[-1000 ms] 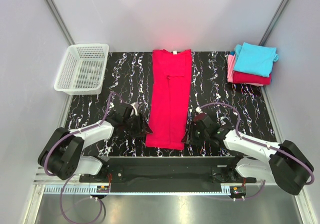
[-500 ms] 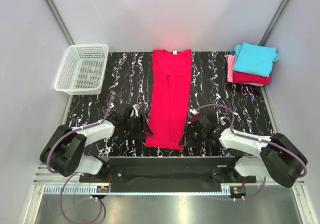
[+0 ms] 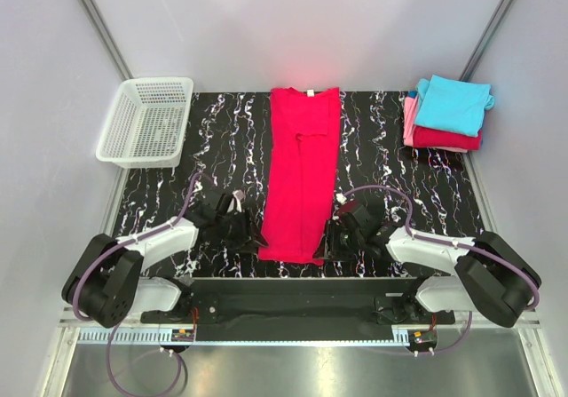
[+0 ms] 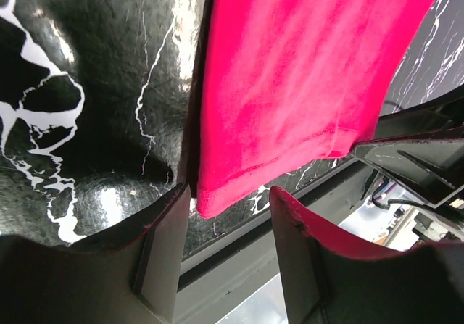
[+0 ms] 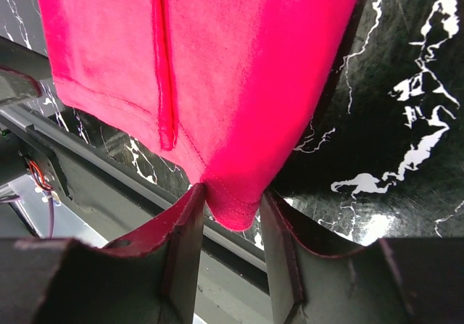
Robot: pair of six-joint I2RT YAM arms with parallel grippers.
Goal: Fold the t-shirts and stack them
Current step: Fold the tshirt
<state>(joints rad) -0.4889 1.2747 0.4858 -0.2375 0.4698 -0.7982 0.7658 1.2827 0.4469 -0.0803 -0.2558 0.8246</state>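
Two robot arms reach low over a black, white-veined desk (image 3: 204, 139), one at each near corner of a crimson-red t-shirt (image 3: 302, 175). The shirt lies flat in the middle of the desk as a long narrow strip, collar at the far edge, hem nearest the arms.

The left pincer (image 3: 252, 236) sits at the hem's left corner. Its wrist camera shows the jaws about half open, with that corner (image 4: 217, 193) in the gap and nothing gripped.

The right pincer (image 3: 325, 242) straddles the hem's right corner (image 5: 232, 201), jaws also partly open. The bunched cloth may brush both fingers; the close view leaves this unsure.

At the far right corner is a stack of folded t-shirts (image 3: 448, 117), turquoise on top, red and pink beneath. A white mesh basket (image 3: 146, 120) stands far left.
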